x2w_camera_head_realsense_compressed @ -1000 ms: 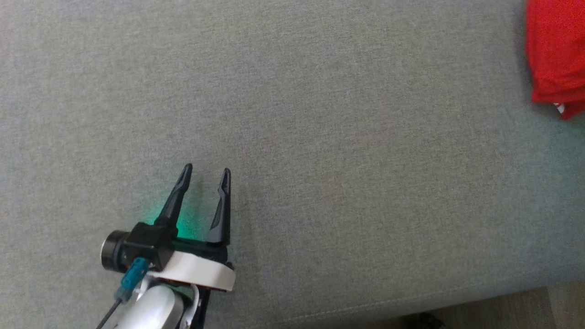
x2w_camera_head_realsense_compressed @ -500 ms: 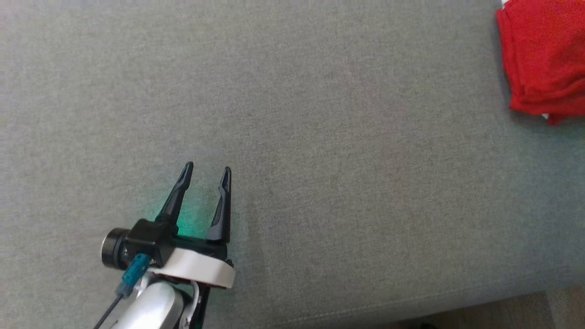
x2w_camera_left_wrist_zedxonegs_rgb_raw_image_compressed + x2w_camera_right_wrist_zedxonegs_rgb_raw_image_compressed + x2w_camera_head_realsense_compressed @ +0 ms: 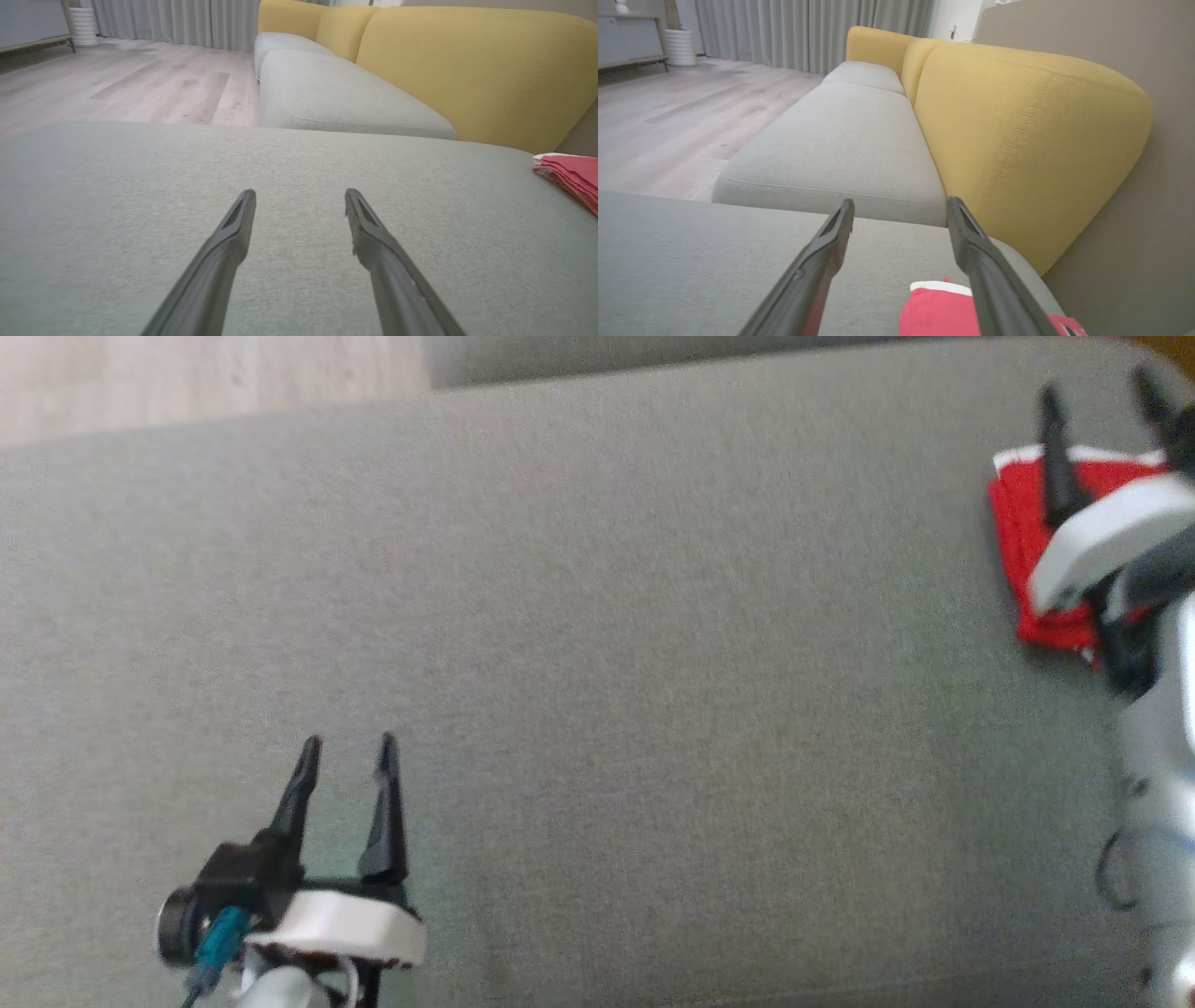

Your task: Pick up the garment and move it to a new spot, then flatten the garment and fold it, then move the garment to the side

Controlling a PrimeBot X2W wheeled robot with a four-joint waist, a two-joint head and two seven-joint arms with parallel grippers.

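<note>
found red garment (image 3: pixel 1018 523) folded at far right of grey cushion (image 3: pixel 597 616), just under right gripper (image 3: pixel 1097 387), fingers apart, empty. left gripper (image 3: pixel 348 742) also spread, well apart leftward. right arm clearly nearer for any nudge.

A broad grey sofa seat (image 3: pixel 653 663) takes up most of the view, with a strip of pale wood floor (image 3: pixel 187 373) at the upper left and the edge of a second grey cushion (image 3: pixel 607 350) along the top. At the lower left the left pincer (image 3: pixel 349 747) sits over bare fabric, its two dark fingers spread apart and holding nothing. At the far right a folded red garment (image 3: pixel 1018 523) with a white top edge lies on the seat, partly covered by the right pincer (image 3: pixel 1097 387), whose fingers are also parted; whether they touch the cloth cannot be told.
</note>
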